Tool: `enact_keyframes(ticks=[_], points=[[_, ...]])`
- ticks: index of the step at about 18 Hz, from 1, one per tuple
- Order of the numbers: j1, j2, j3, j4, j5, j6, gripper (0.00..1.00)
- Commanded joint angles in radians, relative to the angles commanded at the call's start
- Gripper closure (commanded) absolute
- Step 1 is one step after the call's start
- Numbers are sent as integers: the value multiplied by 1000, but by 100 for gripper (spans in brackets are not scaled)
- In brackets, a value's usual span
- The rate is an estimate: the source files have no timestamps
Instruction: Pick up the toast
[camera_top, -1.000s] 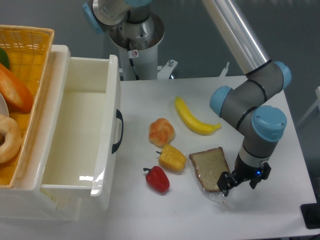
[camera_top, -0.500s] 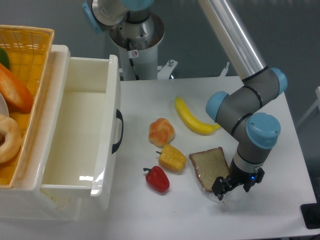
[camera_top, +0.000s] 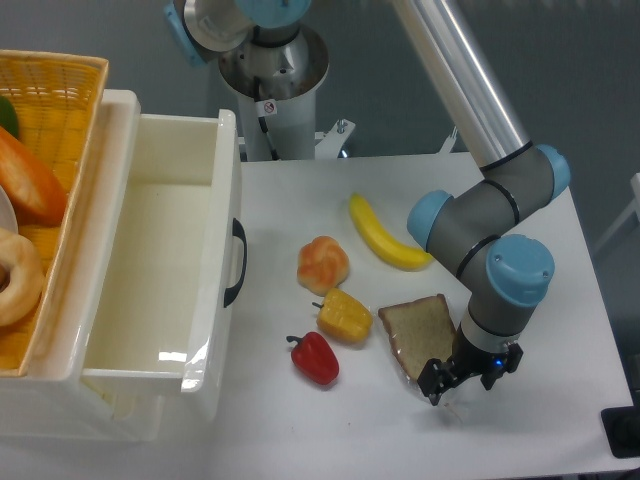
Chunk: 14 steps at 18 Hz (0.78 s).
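Pincer (camera_top: 440, 384) hangs low at the near right corner of the toast (camera_top: 417, 332), which lies flat on the white desk (camera_top: 560, 420); its fingers are parted. Pinching the crinkly wrap edge seems wisest

Toast (camera_top: 417, 334): flat brown bread slice, darker crust, wrapped in clear crinkly plastic that sticks out past its near-right corner. Lies flat on the white table, just right of the yellow pepper (camera_top: 344, 314), below the banana (camera_top: 385, 236).
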Motion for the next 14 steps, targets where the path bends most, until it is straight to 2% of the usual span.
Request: enact_keyframes(ticks=[14], points=[[-23, -12, 0, 2, 3, 34, 0]])
